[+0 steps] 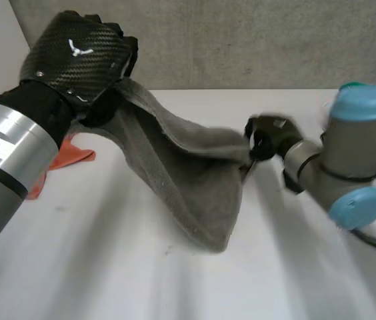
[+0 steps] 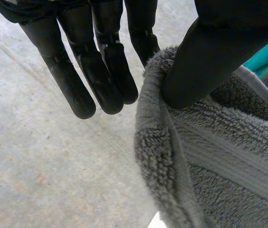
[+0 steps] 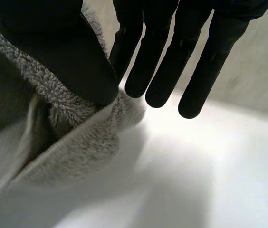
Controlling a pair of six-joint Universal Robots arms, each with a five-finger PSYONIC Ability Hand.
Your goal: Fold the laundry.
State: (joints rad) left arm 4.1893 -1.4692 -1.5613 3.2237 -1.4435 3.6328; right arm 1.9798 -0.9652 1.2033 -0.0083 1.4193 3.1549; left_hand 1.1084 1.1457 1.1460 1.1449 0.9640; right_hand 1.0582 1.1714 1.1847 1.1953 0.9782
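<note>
The grey towel (image 1: 188, 180) hangs slung between the two robot hands, its sagging lower fold seeming to reach the white tabletop (image 1: 108, 267). The left robot hand (image 1: 75, 57), raised high, pinches one end of the upper edge between thumb and straight fingers, and the right robot hand (image 1: 268, 137), lower down, pinches the opposite end the same way. It looks like thick, soft terry, light, floppy and not slippery, so I judge holds near the corners, kept apart and taut, will control it best.

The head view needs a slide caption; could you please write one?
Left hand and right hand hold a grey towel stretched above the table.
</note>
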